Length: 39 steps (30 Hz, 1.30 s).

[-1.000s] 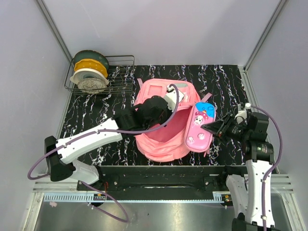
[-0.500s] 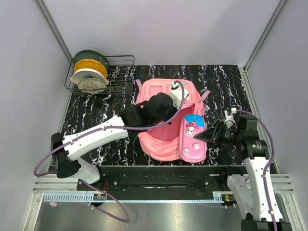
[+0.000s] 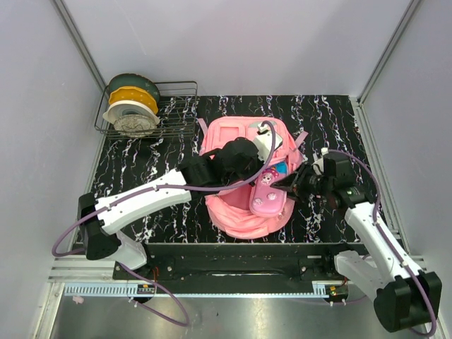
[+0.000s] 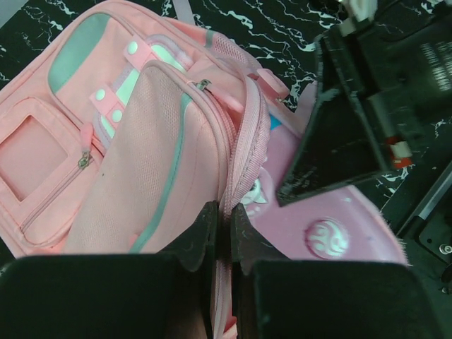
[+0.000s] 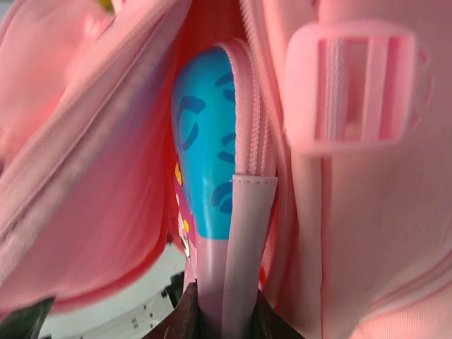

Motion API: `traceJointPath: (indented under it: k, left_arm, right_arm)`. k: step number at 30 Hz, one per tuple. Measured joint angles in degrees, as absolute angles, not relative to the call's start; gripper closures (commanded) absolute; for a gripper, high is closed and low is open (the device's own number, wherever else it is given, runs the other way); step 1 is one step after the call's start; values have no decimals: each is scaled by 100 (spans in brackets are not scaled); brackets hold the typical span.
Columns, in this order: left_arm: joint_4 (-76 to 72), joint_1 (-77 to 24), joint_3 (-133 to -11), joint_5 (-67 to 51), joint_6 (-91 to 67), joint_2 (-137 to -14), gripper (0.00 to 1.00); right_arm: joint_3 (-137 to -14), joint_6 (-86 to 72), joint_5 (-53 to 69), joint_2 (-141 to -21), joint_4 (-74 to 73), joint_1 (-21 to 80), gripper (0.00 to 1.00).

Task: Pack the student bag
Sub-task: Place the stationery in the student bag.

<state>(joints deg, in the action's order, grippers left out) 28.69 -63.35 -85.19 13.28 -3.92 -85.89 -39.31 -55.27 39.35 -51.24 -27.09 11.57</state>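
Sagging at mid-frame, the soft, light bag [image 3: 240, 220] is pinched by the closed left gripper [image 4: 224, 220] at its zipper rim [image 4: 244, 134], judged the firmest hold. The pencil case [image 3: 267, 199] is clamped in the right gripper [image 5: 222, 307].

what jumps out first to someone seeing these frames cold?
The big pink student bag lying mid-table dominates the scene, with the left gripper pinching the zipper edge of its opening. The right gripper grips a pink cartoon pencil case that sits partway into that opening. A wire rack holding plates stands at the far left corner.
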Motion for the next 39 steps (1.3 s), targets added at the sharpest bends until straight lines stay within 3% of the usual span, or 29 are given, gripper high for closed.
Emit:
traceJointPath:
  k: [20, 26, 29, 31, 32, 39]
  left_arm:
    - [2993, -6504, -8624, 1175, -574, -8595, 100]
    - [2989, -6504, -8624, 1173, -611, -8600, 100]
    - [2982, -6512, -8624, 1181, -613, -8600, 100]
    - [2987, -6514, -8624, 1210, -613, -8600, 100]
    - [2985, -6514, -8624, 1236, -615, -8597, 100]
    - [2829, -6508, -8473, 1251, -744, -8521, 100]
  right_arm:
    - [-3175, -7413, -215, -6101, 178, 3352, 94]
    - [-2829, -7640, -794, -6208, 1041, 3457, 71]
    - [-2829, -7581, -805, -6224, 1131, 3457, 54]
    - [-2829, -7524, -790, -6217, 1127, 3457, 50]
    - [-2812, -7481, -781, -6182, 1125, 3457, 39]
    - [-2580, -7032, -744, -4528, 423, 3454, 24]
